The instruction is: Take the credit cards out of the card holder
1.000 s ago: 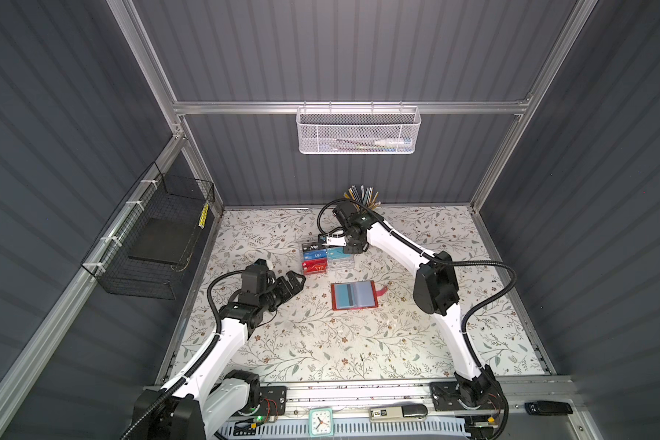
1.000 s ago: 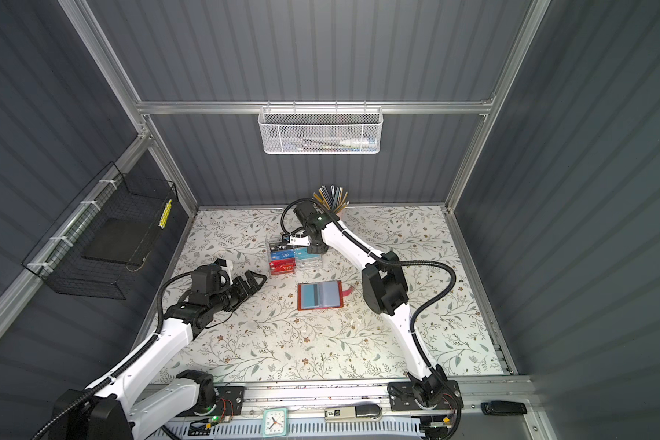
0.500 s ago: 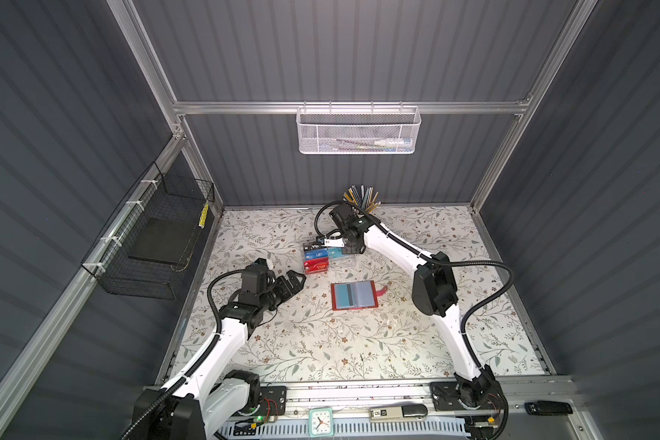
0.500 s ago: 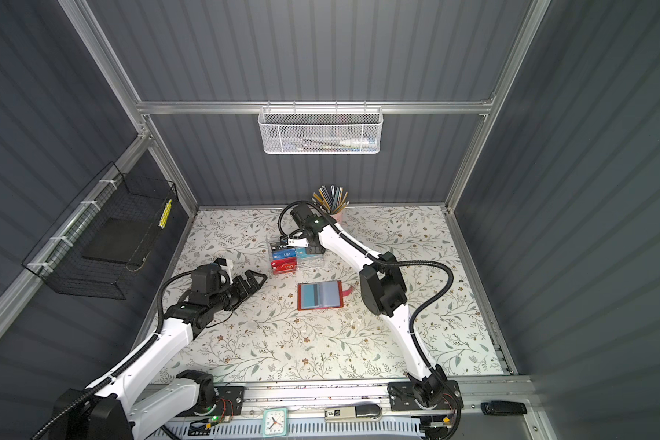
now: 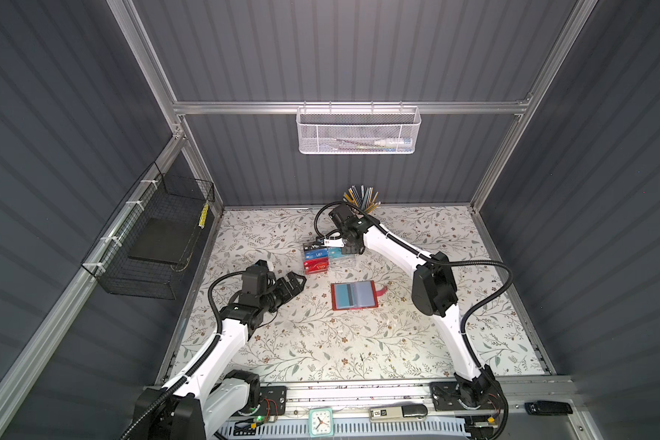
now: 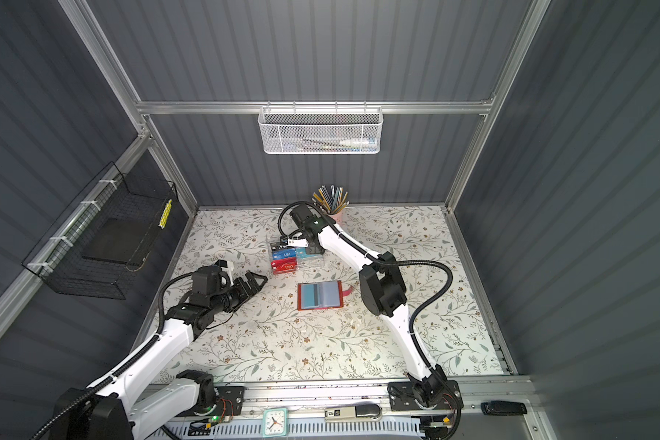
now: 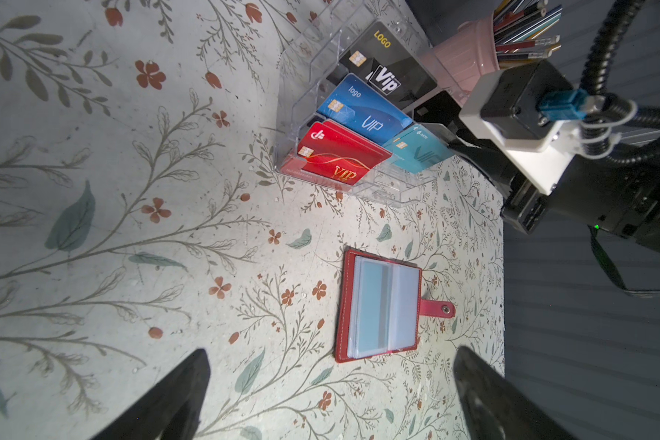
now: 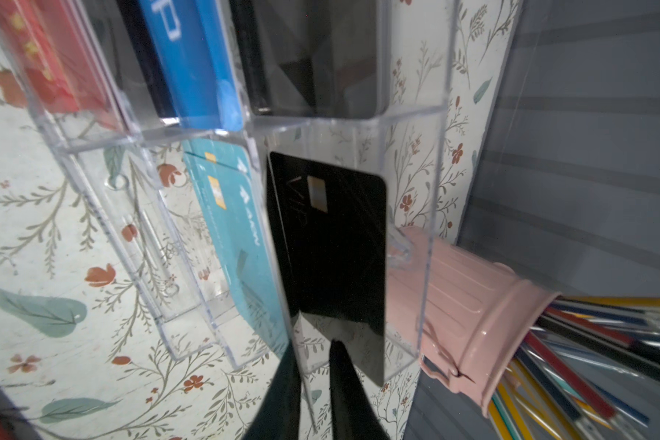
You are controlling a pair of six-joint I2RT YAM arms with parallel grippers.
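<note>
1. The floral-patterned table (image 5: pixel 321 343) carried everything you needed, gathered toward its far middle
2. Your left gripper (image 5: pixel 296 282) hovered over the table near the holder, with its jaws spread wide and nothing between them
3. The clear plastic compartmented box (image 7: pixel 294 95) stood beyond the holder, with a teal plastic card (image 8: pixel 237 236) and a black plastic card (image 8: pixel 332 236) upright in neighbouring slots
4. The red leather-look booklet card holder (image 5: pixel 333 297) lay open and flat between your arms, its snap tab sticking out sideways
5. A pale striped card (image 7: pixel 372 304) sat inside one clear sleeve, so I judge you had more to pull. Expect it to be light, stiff and slick in a soft, clinging sleeve. Pinch the edge at the sleeve's mouth and pin the red cover
6. Your right gripper (image 8: pixel 313 343) sat at the black card's lower edge with its jaws a narrow gap apart. Whether the pads touched the card, you could not tell
</note>
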